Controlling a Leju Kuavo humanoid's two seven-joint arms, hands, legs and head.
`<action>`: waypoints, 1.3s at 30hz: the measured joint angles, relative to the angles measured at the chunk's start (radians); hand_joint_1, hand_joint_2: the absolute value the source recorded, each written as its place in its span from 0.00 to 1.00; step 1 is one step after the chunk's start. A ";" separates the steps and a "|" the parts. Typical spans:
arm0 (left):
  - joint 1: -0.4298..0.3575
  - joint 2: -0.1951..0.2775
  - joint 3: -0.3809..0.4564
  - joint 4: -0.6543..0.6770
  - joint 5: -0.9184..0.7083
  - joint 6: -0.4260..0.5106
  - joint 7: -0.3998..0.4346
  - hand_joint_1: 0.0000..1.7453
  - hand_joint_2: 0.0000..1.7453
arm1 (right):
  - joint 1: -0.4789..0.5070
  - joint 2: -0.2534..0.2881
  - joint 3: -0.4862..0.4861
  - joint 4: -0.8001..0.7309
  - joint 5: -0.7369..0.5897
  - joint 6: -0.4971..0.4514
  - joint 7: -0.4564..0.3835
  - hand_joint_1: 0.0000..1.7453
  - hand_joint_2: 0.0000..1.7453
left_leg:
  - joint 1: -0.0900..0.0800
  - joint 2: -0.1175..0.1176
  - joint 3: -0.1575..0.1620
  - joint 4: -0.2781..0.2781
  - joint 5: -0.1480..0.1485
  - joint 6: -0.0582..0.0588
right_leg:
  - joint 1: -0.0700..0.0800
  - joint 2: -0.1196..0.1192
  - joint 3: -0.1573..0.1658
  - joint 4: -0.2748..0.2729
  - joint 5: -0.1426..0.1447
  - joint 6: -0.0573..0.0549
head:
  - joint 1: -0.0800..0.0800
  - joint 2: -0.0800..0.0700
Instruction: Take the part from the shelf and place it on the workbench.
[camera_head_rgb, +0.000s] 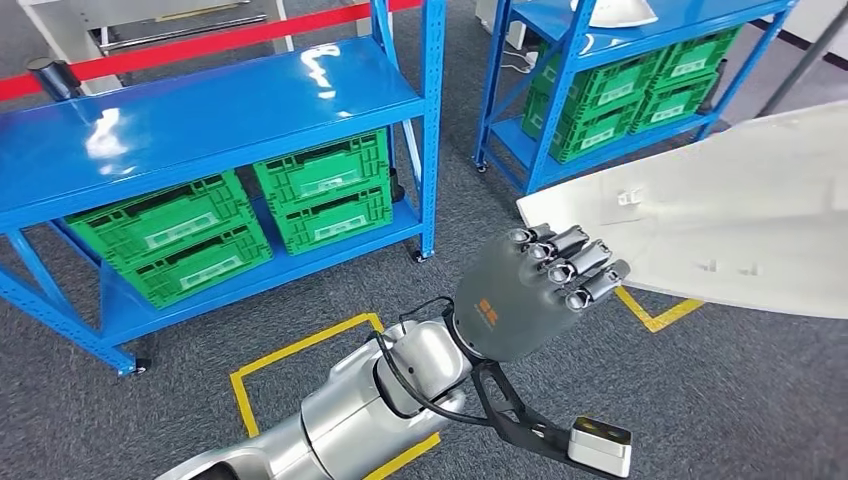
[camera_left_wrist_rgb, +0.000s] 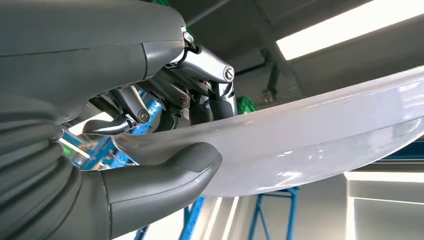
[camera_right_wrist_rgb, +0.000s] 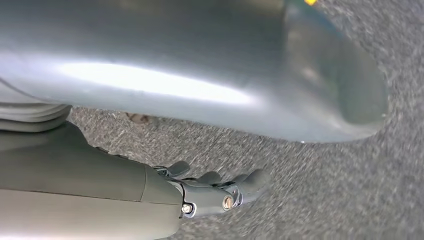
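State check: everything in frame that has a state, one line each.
left hand: gripping the white part's edge, thumb under
white part: held off the shelf, above the floor
right hand: holds nothing, fingers partly curled, over carpet
green crates: stacked on the lower shelf

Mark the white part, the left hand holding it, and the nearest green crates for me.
white part (camera_head_rgb: 720, 210): head view, on its broad top face.
left hand (camera_head_rgb: 520, 295): head view, on the grey back of the hand.
green crates (camera_head_rgb: 325, 190): head view, on the front of the stack on the near shelf.

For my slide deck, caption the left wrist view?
Left hand grips the white part's edge, thumb beneath, fingers above.
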 joint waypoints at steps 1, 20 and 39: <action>0.000 -0.001 0.000 0.003 0.004 0.002 -0.002 1.00 1.00 | 0.001 0.000 0.000 0.000 -0.002 0.000 -0.002 0.00 0.00 | -0.003 0.014 -0.001 0.001 -0.001 0.001 | 0.002 -0.003 0.006 -0.003 0.009 -0.003 | 0.000 0.000; -0.002 0.047 0.008 -0.038 0.018 -0.008 0.027 1.00 1.00 | -0.002 -0.018 0.002 0.000 0.009 0.002 0.002 0.00 0.00 | 0.003 -0.105 -0.013 0.055 -0.020 -0.038 | 0.011 0.092 0.131 -0.262 0.123 -0.049 | -0.007 0.000; -0.004 0.043 0.019 -0.054 0.052 -0.008 -0.003 1.00 1.00 | -0.005 -0.031 -0.001 -0.001 -0.041 0.006 -0.018 0.00 0.00 | -0.016 0.082 0.014 -0.002 -0.016 -0.025 | 0.020 -0.062 0.135 -0.262 0.112 -0.039 | -0.001 0.000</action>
